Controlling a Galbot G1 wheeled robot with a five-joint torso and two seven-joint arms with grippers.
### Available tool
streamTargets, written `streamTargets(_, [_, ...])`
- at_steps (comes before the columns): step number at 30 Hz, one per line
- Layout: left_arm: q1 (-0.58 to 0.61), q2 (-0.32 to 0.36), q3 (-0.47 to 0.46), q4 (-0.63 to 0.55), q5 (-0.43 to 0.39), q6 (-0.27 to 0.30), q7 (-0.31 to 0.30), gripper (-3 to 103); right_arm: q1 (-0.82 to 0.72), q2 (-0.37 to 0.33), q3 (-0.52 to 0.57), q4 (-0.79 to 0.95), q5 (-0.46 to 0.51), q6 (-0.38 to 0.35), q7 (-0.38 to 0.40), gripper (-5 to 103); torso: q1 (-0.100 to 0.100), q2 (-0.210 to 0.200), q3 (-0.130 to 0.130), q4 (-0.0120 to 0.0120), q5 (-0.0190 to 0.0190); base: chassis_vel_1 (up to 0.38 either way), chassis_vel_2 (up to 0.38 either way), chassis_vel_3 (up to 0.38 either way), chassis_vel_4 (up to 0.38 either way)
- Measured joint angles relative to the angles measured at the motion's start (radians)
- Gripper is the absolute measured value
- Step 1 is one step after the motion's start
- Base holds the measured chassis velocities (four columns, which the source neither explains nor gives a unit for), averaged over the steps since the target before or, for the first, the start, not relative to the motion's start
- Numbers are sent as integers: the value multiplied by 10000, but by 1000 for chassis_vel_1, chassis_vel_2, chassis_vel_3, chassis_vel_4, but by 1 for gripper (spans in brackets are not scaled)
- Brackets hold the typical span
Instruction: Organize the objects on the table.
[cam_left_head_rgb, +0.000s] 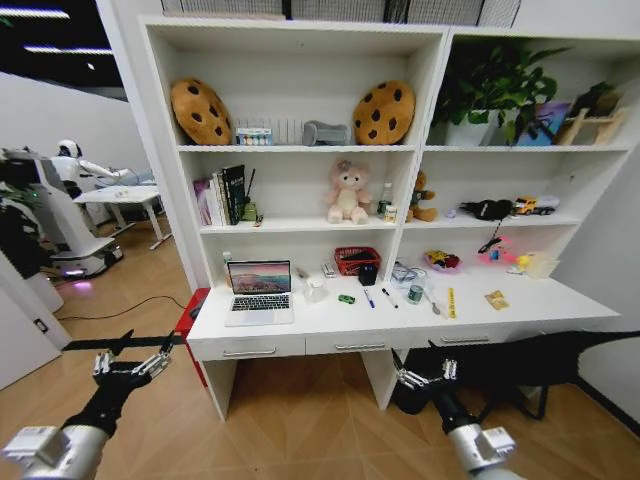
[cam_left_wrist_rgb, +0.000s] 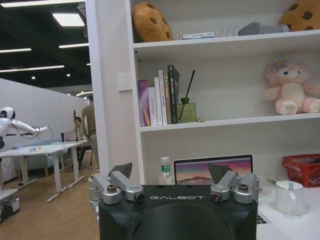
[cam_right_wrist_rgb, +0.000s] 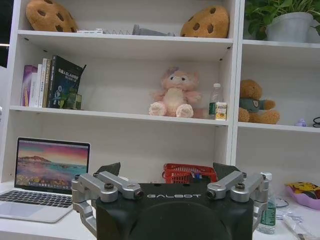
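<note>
My targets sit along the tabletop (cam_left_head_rgb: 560, 306) ahead: laptop (cam_left_head_rgb: 260, 291) open at the left end, screen up; tiny green toy car (cam_left_head_rgb: 346, 298) near mid, w/ pens (cam_left_head_rgb: 368, 297) and a small green-labelled bottle (cam_left_head_rgb: 415, 294) just to its right; white mug (cam_left_wrist_rgb: 291, 197) beside the laptop. Handling, as I judge it: laptop is the heavy, stiff one, screen fragile, so close the lid and take it by the base edge, never the display. Pens are light, thin, slippery and prob. roll, so pinch mid-barrel. Bottle is light w/ a smooth wall; grip across the body, gently. Car is v. small and light; pinch across its sides. Mug is rigid but breakable; take it by rim or handle, though I can't make out which way the handle faces. My left gripper (cam_left_head_rgb: 132, 365) hangs low, short of the desk's left end, jaws spread wide, holding and touching nothing. My right gripper (cam_left_head_rgb: 426, 376) hovers below the drawer fronts toward the right, jaws equally wide, empty too.
</note>
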Motion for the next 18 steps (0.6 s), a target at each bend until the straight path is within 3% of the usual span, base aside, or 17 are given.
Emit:
streamTargets(9, [-87, 180, -35, 314, 91, 56, 9, 84, 340, 10, 291, 320, 568, -819, 127, 100, 0, 0, 0, 0, 0, 0, 0, 0, 0])
streamTargets(18, [-153, 142, 267, 288, 35, 279, -136, 84, 289, 111, 383, 426, 718, -994, 167, 100, 0, 1, 0, 0, 1, 0, 0, 0, 0])
